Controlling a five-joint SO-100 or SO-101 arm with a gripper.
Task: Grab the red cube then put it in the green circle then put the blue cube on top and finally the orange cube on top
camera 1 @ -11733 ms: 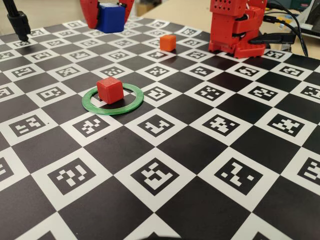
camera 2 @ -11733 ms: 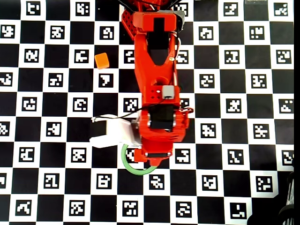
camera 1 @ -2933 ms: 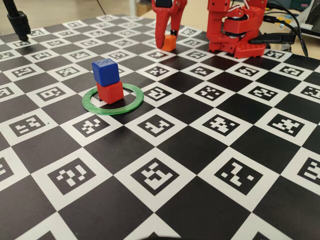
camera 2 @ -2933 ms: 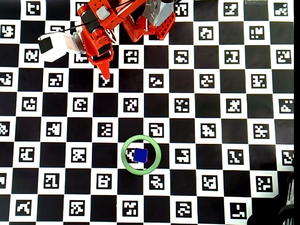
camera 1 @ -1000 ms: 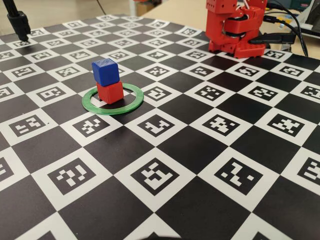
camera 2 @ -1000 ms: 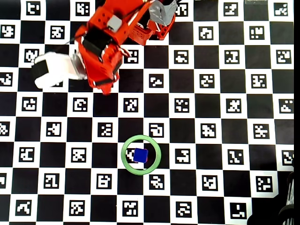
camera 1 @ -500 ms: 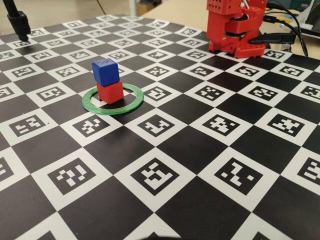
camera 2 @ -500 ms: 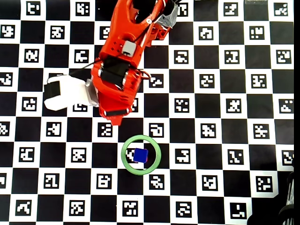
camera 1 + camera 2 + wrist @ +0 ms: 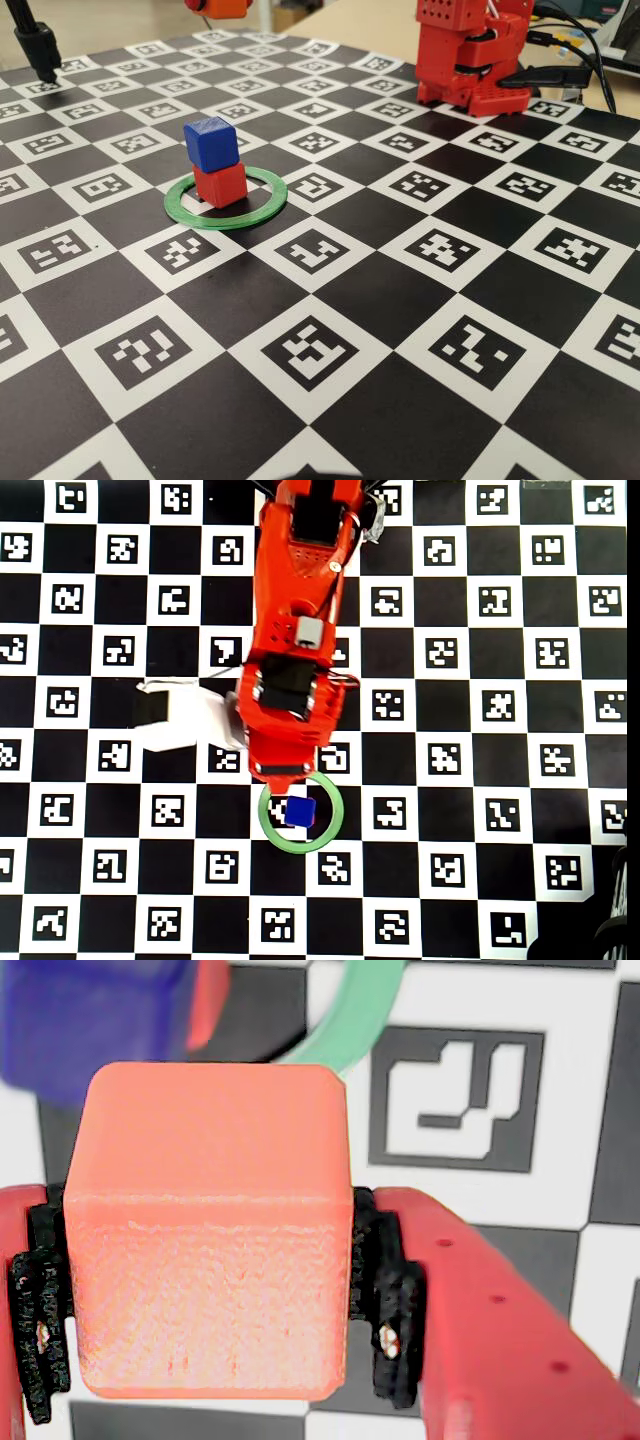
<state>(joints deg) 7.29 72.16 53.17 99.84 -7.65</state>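
The orange cube (image 9: 205,1230) fills the centre of the wrist view, pinched on its left and right faces between the gripper (image 9: 205,1290) fingers, whose black pads (image 9: 385,1300) press flat against it. It looks carried high so it can be lowered from above.

In the upper left of the wrist view the blue cube (image 9: 90,1025) shows blurred, with a sliver of the red cube (image 9: 210,1000) beside it and an arc of the green circle (image 9: 350,1020) at top centre.

Left of centre in the fixed view, blue sits squarely on red inside the circle, leaving a flat top for the last cube. The overhead view shows the arm (image 9: 295,630) reaching down from the top, its tip just above the stack at lower centre. All rests on a black-and-white marker board (image 9: 420,330).
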